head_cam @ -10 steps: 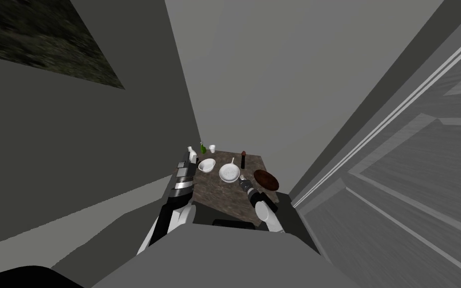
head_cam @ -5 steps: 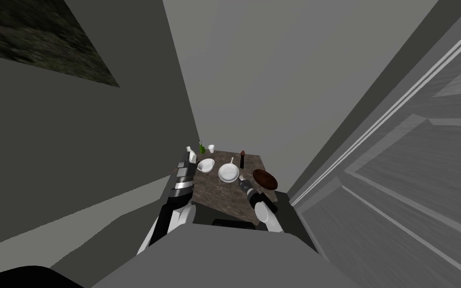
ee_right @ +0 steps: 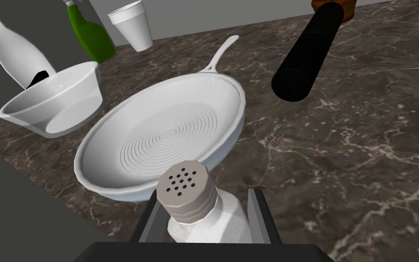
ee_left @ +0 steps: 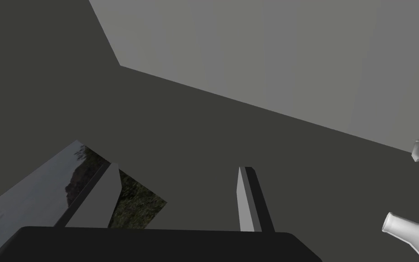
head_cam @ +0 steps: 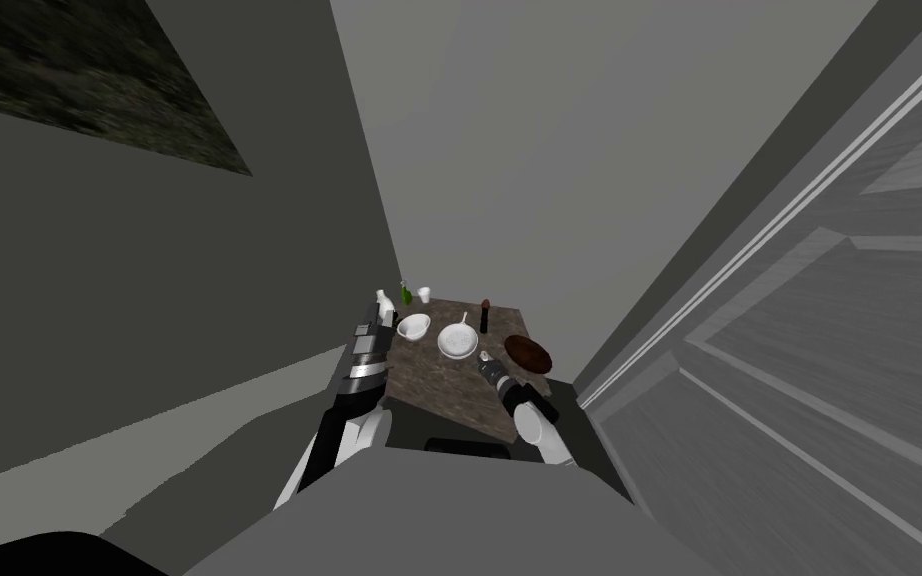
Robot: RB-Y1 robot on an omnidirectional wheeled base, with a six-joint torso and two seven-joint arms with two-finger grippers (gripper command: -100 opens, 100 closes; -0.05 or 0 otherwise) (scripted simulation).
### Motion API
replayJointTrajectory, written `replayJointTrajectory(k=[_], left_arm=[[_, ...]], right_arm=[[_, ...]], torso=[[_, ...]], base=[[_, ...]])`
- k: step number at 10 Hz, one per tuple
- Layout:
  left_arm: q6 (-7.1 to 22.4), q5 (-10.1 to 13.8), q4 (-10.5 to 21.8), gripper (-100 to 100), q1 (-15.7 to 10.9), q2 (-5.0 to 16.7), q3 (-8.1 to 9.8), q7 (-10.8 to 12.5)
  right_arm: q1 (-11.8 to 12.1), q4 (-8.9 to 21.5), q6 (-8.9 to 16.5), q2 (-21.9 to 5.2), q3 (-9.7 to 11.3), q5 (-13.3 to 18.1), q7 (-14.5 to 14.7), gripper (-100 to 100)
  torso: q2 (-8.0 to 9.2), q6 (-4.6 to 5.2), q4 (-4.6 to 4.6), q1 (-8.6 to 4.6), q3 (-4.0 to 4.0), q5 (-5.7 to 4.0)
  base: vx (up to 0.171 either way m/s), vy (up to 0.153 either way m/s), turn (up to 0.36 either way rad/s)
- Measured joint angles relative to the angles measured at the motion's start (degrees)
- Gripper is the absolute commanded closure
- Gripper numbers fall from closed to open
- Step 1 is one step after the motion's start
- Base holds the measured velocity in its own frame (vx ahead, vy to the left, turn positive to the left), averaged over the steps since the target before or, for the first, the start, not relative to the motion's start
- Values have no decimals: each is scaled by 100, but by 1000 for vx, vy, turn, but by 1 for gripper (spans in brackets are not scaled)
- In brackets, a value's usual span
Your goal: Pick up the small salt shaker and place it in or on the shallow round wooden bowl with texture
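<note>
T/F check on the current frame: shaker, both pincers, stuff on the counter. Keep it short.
1. The right pincer is shut on the salt shaker. True.
2. The salt shaker lies in the brown bowl. False: it is between the right pincer's fingers, next to the white pan and apart from the bowl.
3. The left pincer is open and holds nothing. True.
4. The green bottle stands in the white pan. False: it stands on the counter beyond the pan, beside the white cup.
</note>
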Motion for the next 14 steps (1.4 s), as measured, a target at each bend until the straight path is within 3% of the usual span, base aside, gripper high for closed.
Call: replayJointTrajectory(k=[3,7,11,14], left_arm=[[0,0,0,0,0,1,1,0],[0,0,1,0,0,1,1,0],[0,0,0,0,1,1,1,0],[0,0,0,0,3,1,1,0]], right_arm=[[-195,-136,329,-249,-61,-114,-202,100],[-413,-403,790,-294,-252,-177,-527,100],[-612,-542,1178,-205,-661,-155,-876,100],[-639,-711,1391,-215,-1040,9,-1183,100]], torso=[[26,-2,6,-53,15,-13],[16,-2,1,-71,9,-23],[-45,2,-13,-52,-27,-19],[-89,5,-22,-30,-52,-13]], base=[[-154,-140,71],[-143,-167,94],[-28,-116,101],[65,-62,92]])
